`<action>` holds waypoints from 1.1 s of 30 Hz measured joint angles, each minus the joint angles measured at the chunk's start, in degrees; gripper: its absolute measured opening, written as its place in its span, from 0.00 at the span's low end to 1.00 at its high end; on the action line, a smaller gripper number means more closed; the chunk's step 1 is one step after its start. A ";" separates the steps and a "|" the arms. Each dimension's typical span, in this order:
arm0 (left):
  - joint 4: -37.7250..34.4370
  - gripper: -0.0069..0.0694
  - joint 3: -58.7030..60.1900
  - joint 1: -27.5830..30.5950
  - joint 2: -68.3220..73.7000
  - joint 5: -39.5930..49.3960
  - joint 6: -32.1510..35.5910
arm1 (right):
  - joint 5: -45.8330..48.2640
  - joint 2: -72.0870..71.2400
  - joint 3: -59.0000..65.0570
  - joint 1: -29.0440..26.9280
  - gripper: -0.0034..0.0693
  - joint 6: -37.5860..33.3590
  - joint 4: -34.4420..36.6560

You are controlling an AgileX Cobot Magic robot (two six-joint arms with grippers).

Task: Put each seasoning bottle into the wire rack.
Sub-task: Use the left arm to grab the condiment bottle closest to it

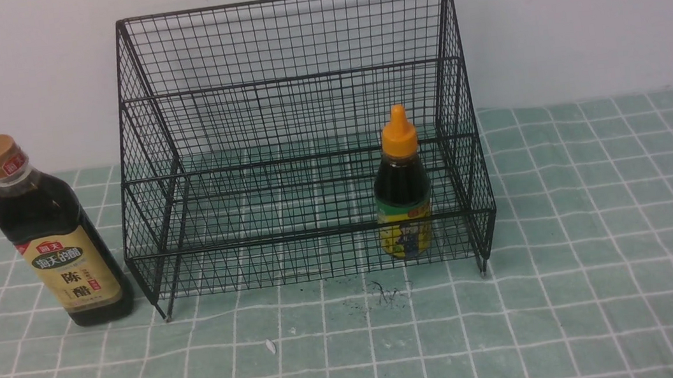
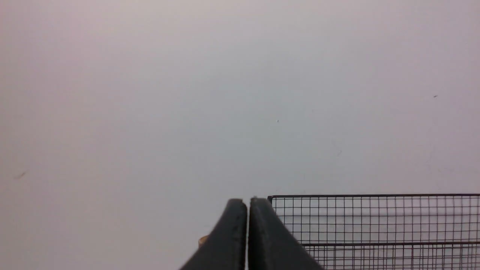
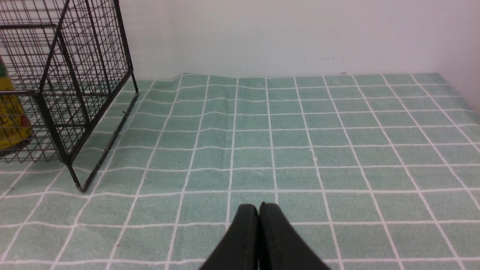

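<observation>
While upright, tall bottle: 陈醋.

We are recording the wire rack as thin black-coated metal wire with a slight sheen. The tall bottle at its nine o'clock is showing clear glossy walls, a shiny gold cap and a matt tan label. The short bottle is showing a smooth orange plastic nozzle cap and a smooth yellow-green label. The tablecloth is reading as matt woven cloth, lightly wrinkled. The left gripper and right gripper are looking matt black, faintly grainy.
</observation>
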 joint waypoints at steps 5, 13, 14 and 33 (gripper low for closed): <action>-3.68 0.17 -9.94 0.00 16.15 -0.10 0.44 | 0.00 -0.01 0.00 0.00 0.03 0.00 0.00; -9.44 0.53 -21.18 0.00 32.94 -0.18 4.05 | 0.00 -0.01 0.00 0.00 0.03 0.00 0.00; -10.31 0.60 -22.79 0.00 35.99 -0.18 4.87 | 0.00 -0.01 0.00 0.00 0.03 0.00 0.00; -21.60 0.85 -33.67 0.00 65.51 -6.19 10.96 | 0.00 -0.01 0.00 0.00 0.03 0.00 0.00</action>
